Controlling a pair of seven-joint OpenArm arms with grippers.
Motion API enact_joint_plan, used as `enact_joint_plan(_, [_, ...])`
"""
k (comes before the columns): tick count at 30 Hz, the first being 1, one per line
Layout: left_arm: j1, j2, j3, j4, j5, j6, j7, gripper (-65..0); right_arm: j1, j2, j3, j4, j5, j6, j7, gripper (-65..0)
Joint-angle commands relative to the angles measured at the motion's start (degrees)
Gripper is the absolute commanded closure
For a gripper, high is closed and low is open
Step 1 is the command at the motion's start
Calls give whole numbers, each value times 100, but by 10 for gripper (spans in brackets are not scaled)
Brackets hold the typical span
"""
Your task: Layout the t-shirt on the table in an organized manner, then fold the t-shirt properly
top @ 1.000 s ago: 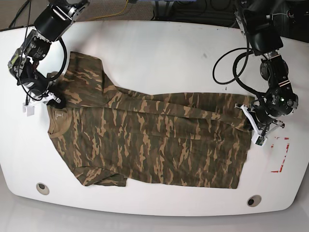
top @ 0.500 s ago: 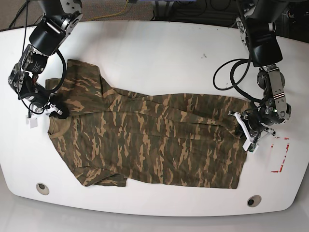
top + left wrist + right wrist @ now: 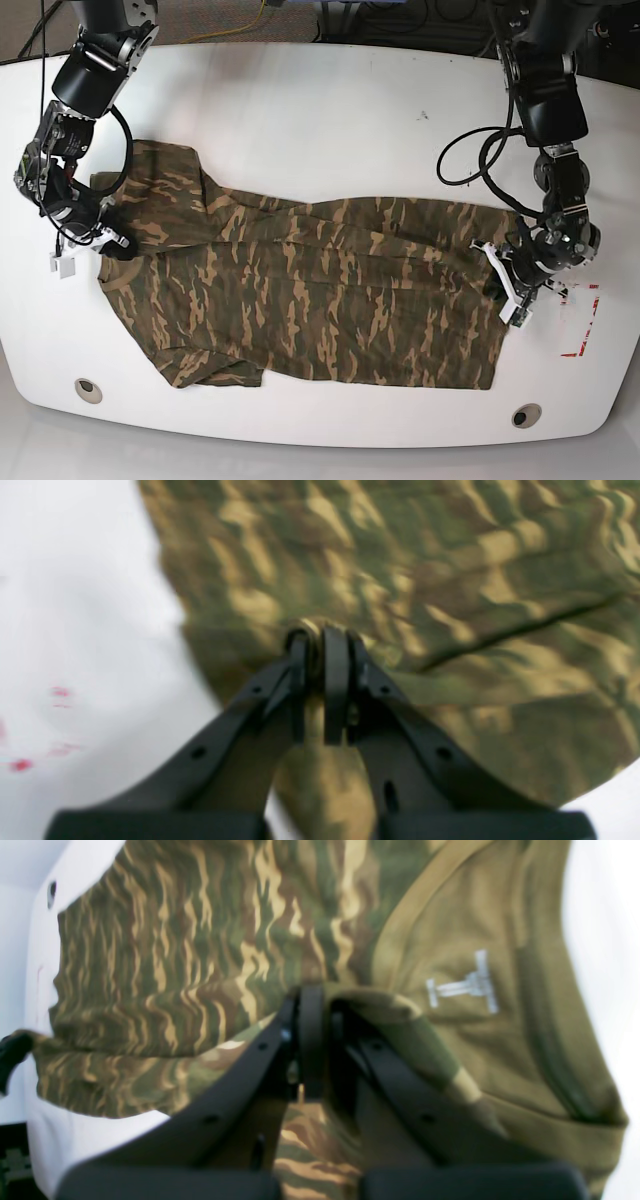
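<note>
With the t-shirt (image 3: 310,290) spread mid-table (image 3: 330,110), the left gripper (image 3: 507,283) clamped on its 3 o'clock hem and the right gripper (image 3: 100,238) on its 9 o'clock collar, uneven pulling risks bunching or slipping the cloth.

t-shirt (image 3: 310,300): you see camouflage cloth in green, brown and tan, spread lengthwise, collar end at the base view's left, hem at its right, top edge folded over, both sleeves out in view.
table (image 3: 320,110): glossy white, red marks beside the hem.
</note>
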Motion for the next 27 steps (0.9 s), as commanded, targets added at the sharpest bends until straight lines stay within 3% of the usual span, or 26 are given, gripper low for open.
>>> enact_joint_plan(1, [-274,-135,-17,24,-85,14,-140,-29,127,206,15,90,131,39,124,0])
enact_joint_plan(13, [-353,-382,-8,42,-85,14,-140,-29,259,329,15,81,78,39,150,0])
enact_joint_plan(27, [-353,-390,-8,24,-85,14,-166,-30,593,144,15,81,-933,92,150,-14])
